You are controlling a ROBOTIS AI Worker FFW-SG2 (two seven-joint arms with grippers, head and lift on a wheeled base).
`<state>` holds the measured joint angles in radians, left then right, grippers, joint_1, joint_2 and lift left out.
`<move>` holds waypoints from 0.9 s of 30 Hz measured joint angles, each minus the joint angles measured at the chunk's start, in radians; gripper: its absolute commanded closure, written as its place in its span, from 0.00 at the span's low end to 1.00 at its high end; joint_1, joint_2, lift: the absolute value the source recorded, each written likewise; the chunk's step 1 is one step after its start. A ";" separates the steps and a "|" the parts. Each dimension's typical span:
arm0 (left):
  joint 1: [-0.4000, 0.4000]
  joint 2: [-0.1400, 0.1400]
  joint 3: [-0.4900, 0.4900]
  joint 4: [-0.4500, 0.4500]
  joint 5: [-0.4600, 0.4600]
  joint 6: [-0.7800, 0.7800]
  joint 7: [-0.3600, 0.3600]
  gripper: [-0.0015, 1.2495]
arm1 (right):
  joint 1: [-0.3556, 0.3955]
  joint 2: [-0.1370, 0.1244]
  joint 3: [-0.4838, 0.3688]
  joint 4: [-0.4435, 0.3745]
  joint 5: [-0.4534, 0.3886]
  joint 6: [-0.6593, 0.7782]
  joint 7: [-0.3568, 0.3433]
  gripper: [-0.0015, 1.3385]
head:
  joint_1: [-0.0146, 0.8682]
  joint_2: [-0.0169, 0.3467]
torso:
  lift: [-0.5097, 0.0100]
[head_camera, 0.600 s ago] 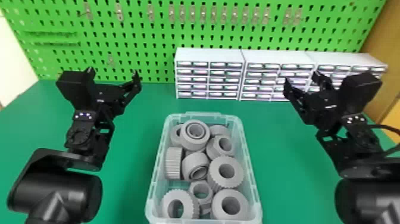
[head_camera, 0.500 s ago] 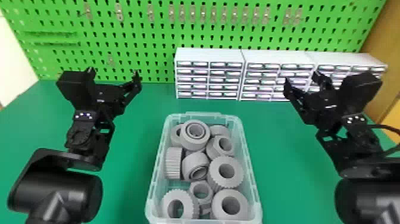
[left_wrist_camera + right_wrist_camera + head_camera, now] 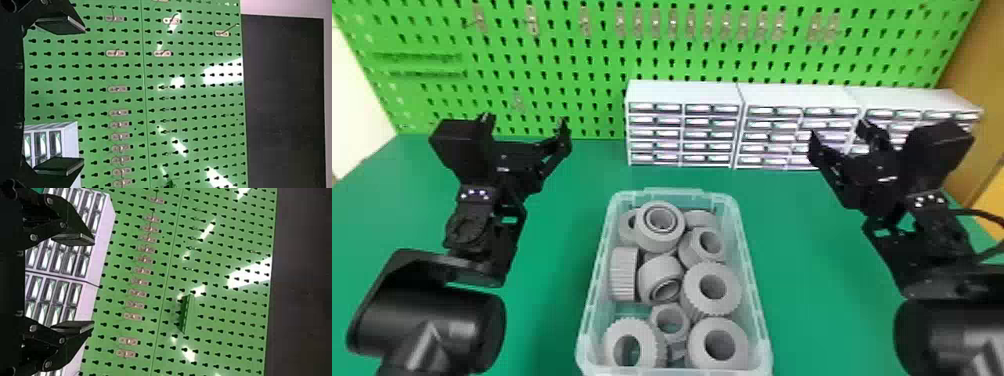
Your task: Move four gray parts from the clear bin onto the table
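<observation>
Gray ring-shaped parts (image 3: 657,245) lie heaped in the clear bin (image 3: 674,192) on the green table (image 3: 812,300), between two spread, unloaded grippers.

Several parts have toothed rims; one ribbed part (image 3: 623,275) stands on its edge against the bin's left side, while others lean at various angles with their round holes showing. The left gripper (image 3: 527,120) hangs above the table to the left of the bin, its fingers wide apart with nothing between them; the right gripper (image 3: 838,129) is over to the right, opened partway and holding nothing. Behind the bin, white drawer cabinets (image 3: 682,91) stand side by side before a green pegboard (image 3: 557,65) fitted with metal hooks (image 3: 691,22).
</observation>
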<state>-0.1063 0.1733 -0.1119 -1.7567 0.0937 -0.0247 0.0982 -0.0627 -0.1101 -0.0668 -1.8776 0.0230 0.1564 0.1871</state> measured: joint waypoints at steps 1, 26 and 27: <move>0.000 0.000 0.000 0.000 0.000 0.000 0.000 0.09 | 0.000 0.000 0.000 0.000 0.000 0.000 0.000 0.38 | 0.78 0.14 | 0.89; 0.004 0.000 0.005 0.000 0.000 -0.001 0.000 0.09 | 0.005 -0.002 0.006 0.000 0.008 0.001 0.000 0.38 | 0.78 0.14 | 0.89; 0.004 0.000 0.005 0.000 0.000 -0.001 0.000 0.09 | 0.006 -0.002 0.006 0.000 0.008 0.002 0.000 0.38 | 0.78 0.14 | 0.89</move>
<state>-0.1028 0.1733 -0.1065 -1.7567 0.0933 -0.0261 0.0982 -0.0570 -0.1118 -0.0606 -1.8776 0.0305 0.1580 0.1871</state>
